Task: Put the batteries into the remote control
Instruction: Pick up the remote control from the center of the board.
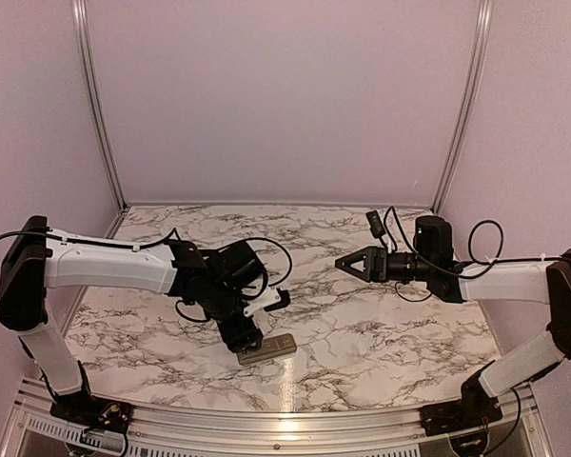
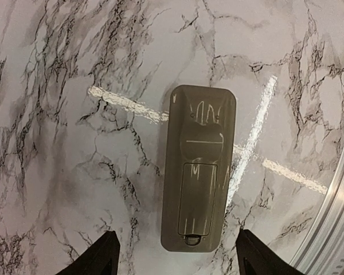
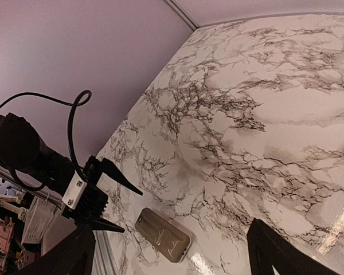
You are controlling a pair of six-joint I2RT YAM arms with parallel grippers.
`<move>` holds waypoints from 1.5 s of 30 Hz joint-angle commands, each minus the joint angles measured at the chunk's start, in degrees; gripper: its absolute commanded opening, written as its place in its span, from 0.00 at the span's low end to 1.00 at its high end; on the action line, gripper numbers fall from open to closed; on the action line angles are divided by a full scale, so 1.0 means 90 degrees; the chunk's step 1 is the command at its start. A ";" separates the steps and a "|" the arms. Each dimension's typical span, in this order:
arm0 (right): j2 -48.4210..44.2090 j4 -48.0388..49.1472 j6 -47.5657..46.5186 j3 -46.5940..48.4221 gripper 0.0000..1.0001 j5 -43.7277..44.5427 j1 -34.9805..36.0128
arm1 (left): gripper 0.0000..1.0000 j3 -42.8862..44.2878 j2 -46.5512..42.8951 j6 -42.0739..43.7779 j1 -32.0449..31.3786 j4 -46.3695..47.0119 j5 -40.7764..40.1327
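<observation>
Directly beneath the left end effector (image 2: pixel 178 261), whose two black fingers (image 2: pixel 100 258) stand well apart and have hold of nothing, lies the small slim rectangular remote control (image 2: pixel 199 166), its greyish-tan back turned upward, flat on the white, grey-veined marble-patterned bench (image 2: pixel 57 114). One finger sits on each side of the remote's nearer end, and both are clear of its edges, with bare bench showing between them and the casing. On the back of the remote a long rectangular panel is outlined in the nearer half, with a small tab at its end, a rounded moulding above it, and faint pale scratches across the surface. In the overhead view the remote rests toward the near side of the bench, a little left of centre, close to the ribbed aluminium rail (image 1: pixel 285 424) that runs along the front edge. The white-shelled left arm (image 1: pixel 105 267) reaches in from the left and bends down over it. The right end effector (image 1: pixel 345 262) hangs above the right-centre of the bench, well apart from the remote, its fingers spread wide and empty, pointing toward the left arm. Behind it the white right arm (image 1: pixel 504 281) stretches back to its base at the right. Pale lilac walls (image 1: pixel 285 95) close in the bench.
</observation>
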 commanded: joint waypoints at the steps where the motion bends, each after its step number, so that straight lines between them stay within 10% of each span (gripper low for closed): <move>1: -0.0209 0.0457 0.0062 -0.0111 0.90 -0.0198 -0.0053 | 0.74 -0.0161 0.0345 0.0137 -0.0048 0.0295 0.0680; 14: -0.0194 0.0401 0.0021 -0.0104 0.90 -0.0187 -0.0053 | 0.73 0.0104 0.1210 0.0231 -0.0126 0.0197 0.0123; 27: -0.0254 0.0283 -0.0149 0.0052 0.90 -0.0232 -0.0058 | 0.42 0.0126 0.0954 0.0218 -0.0105 0.0274 0.0207; 45: -0.0457 0.2735 0.0247 0.0738 0.89 -0.1259 0.0741 | 0.38 -0.0292 -0.1720 -0.0741 0.0572 0.2871 0.2998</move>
